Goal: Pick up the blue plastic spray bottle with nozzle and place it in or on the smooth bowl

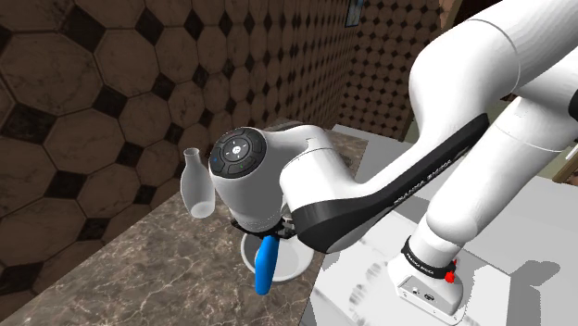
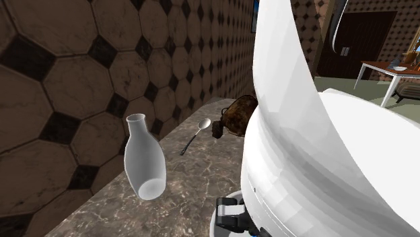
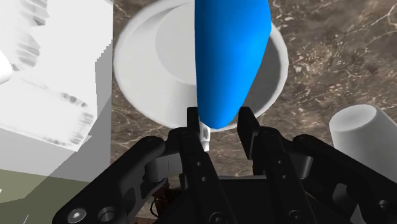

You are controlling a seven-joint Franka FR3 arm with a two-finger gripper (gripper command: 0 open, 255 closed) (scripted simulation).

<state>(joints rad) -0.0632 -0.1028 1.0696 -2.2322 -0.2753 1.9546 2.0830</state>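
Observation:
My black gripper (image 3: 219,121) is shut on the narrow end of a blue spray bottle (image 3: 229,57), whose wider body points away from the hand. Beneath the bottle, a smooth white bowl (image 3: 137,83) stands on the brown marble counter. In the shoulder view the blue bottle (image 1: 267,264) hangs below the gripper (image 1: 269,231), tilted slightly, in front of the bowl (image 1: 296,266). Whether the bottle touches the bowl is hidden. In the second exterior view the arm covers most of the hand.
A white vase (image 1: 196,185) (image 2: 143,158) stands on the counter (image 1: 139,269) near the tiled wall, close beside the bowl. Farther along lie a spoon (image 2: 198,131) and a brown object (image 2: 235,114). The white stand (image 1: 519,250) borders the bowl's other side.

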